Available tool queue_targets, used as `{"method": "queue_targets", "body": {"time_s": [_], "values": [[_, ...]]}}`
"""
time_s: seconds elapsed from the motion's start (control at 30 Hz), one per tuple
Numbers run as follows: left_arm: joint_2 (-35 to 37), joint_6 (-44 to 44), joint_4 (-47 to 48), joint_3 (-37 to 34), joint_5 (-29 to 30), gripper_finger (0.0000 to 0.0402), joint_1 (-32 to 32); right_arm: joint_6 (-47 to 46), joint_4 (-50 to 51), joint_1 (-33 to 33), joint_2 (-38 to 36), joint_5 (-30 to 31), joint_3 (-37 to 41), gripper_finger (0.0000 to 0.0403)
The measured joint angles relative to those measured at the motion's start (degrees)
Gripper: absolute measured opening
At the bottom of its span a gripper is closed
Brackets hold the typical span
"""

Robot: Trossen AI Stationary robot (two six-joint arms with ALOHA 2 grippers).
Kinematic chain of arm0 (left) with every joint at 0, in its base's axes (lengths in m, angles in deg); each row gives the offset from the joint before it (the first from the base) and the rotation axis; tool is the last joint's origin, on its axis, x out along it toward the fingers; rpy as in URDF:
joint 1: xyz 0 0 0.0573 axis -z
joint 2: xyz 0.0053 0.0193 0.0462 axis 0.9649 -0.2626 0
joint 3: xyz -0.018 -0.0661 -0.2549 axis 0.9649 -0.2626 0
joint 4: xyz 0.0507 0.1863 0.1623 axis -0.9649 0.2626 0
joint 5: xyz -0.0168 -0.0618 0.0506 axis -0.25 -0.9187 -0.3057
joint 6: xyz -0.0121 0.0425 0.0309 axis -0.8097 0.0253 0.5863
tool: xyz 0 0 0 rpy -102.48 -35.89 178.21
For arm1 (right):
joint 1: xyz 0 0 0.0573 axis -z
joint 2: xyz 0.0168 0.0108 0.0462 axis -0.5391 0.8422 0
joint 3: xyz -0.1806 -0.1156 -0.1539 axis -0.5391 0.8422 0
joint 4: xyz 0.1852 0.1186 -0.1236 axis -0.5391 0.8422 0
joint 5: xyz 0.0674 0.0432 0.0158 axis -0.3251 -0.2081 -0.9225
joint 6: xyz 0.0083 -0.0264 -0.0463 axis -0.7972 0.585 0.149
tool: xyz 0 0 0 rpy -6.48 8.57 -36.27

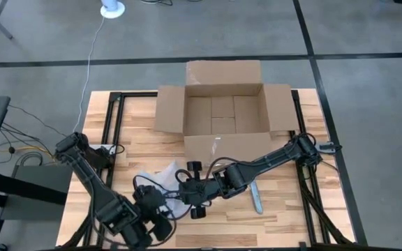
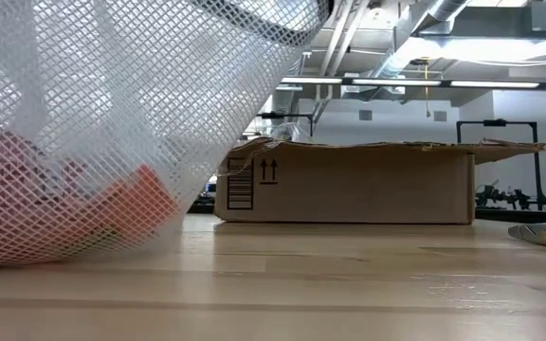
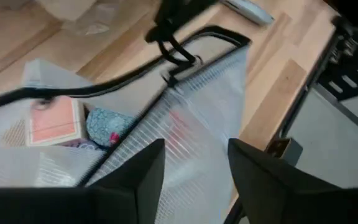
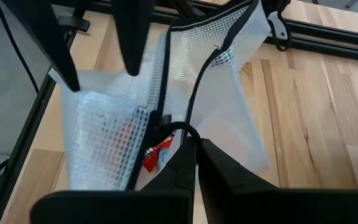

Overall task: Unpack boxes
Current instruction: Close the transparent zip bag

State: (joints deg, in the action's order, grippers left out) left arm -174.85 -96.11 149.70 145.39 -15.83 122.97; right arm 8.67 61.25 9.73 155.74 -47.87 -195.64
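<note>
Mesh zip bag (image 1: 160,183) at near table edge, small packets inside; left gripper (image 3: 194,165) over it w/ fingers spread, not touching; right gripper (image 4: 196,163) pressed together, pinching bag's dark zip edge; knife-like tool (image 1: 257,199) beside right arm; farther back – cardboard box (image 1: 222,108), flaps open, upright on wooden table (image 1: 131,143).

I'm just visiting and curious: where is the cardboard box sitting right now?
Seen from above, the cardboard box sits open at the far middle of the table, flaps spread; the mesh bag and both grippers are at the near edge.
</note>
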Motion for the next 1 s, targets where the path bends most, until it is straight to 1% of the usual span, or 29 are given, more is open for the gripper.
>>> {"method": "queue_targets", "body": {"time_s": [0.23,0.33,0.4,0.53,0.63,0.83,0.9,1.0], "values": [[-0.02,0.79,-0.16,0.74,-1.82,0.0166,-2.88,0.25,-0.01,-0.03,0.0,-0.06,0.03,0.0],[-0.02,2.47,-2.65,0.74,-2.81,0.0165,-3.6,0.23,-0.01,-0.04,0.0,-0.11,0.04,0.0],[-0.06,2.79,-3.57,1.18,-3.33,0.0165,-3.64,0.13,0.34,-0.04,0.0,-0.15,0.04,0.0],[0.0,1.54,-5.12,2.55,-6.34,0.0165,-2.92,0.0,2.18,0.1,0.0,-0.16,0.04,0.0],[-0.09,-0.38,-5.43,2.91,-7.15,0.0164,-2.13,-0.02,3.1,0.58,0.0,-0.14,0.04,0.0],[-0.61,0.2,-7.55,2.75,-7.54,0.0164,-2.21,-0.02,3.77,0.61,0.0,-0.11,0.04,0.0],[-0.8,0.34,-6.98,2.19,-7.5,0.0164,-3.0,-0.02,3.89,0.52,0.0,-0.13,0.04,0.0],[-1.22,-0.22,-3.39,1.95,-7.5,0.0164,-3.82,-0.02,4.1,0.5,0.0,-0.11,0.04,0.0]]}}
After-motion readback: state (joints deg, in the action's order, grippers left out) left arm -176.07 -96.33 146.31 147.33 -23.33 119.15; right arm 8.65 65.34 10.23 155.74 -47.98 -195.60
